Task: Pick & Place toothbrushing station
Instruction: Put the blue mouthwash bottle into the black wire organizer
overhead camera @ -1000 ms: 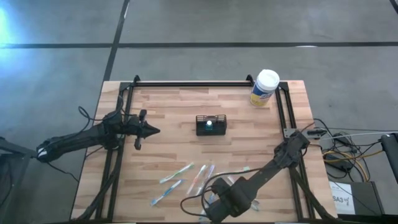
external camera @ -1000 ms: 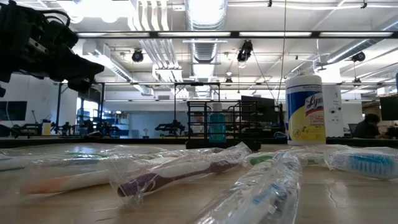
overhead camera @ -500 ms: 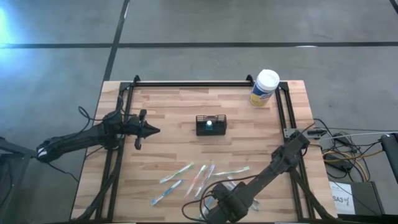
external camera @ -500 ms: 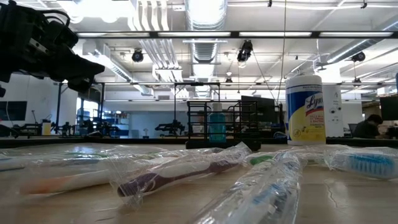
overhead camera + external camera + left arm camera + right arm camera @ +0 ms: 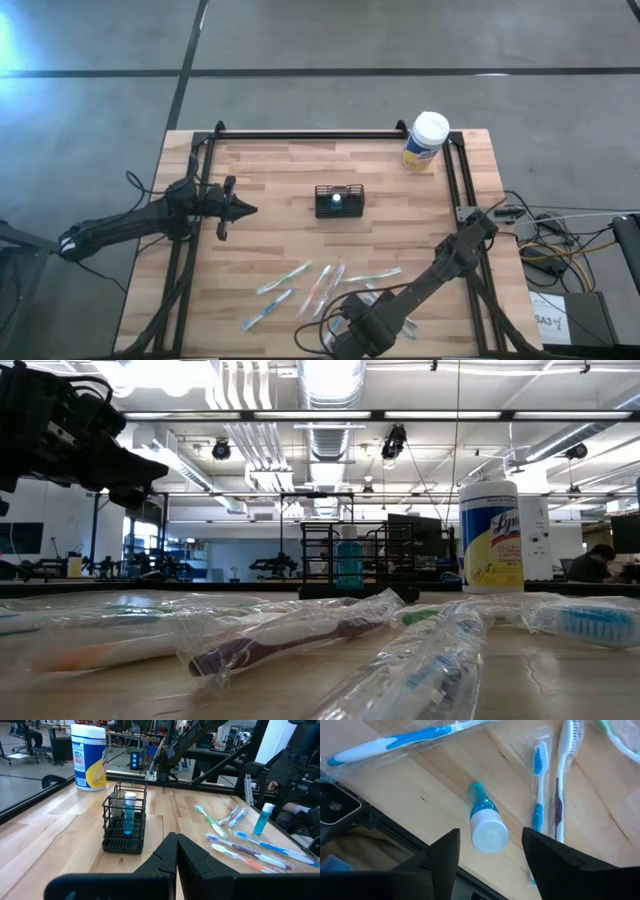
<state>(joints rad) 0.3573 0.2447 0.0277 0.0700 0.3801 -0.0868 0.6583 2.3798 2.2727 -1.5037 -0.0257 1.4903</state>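
We see the wooden surface (image 5: 280, 170) carrying everything, with the toothbrushing station (image 5: 339, 201) standing upright near its middle; we place the rest from that caddy.

The left arm reaches in level from the surface's left edge, its left gripper (image 5: 244, 209) pointing straight at the station and well apart from it, hanging above the wood. Its fingers (image 5: 167, 855) are pressed together, clenched on nothing.

The right arm slants down from the right edge to the near edge, and its right gripper (image 5: 490, 851) hovers well in front of the station, tilted downward. Those fingers (image 5: 442, 855) are half open, closing, with a small blue tube with a white cap (image 5: 485, 822) lying on the wood between them, apart from both.

Inside the station stands one upright blue tube with a white cap (image 5: 129, 813).

A round yellow-and-blue canister (image 5: 425, 142) stands behind the station toward the far right corner. Wrapped toothbrushes (image 5: 322, 283) lie scattered in front of the station, between it and the right gripper.
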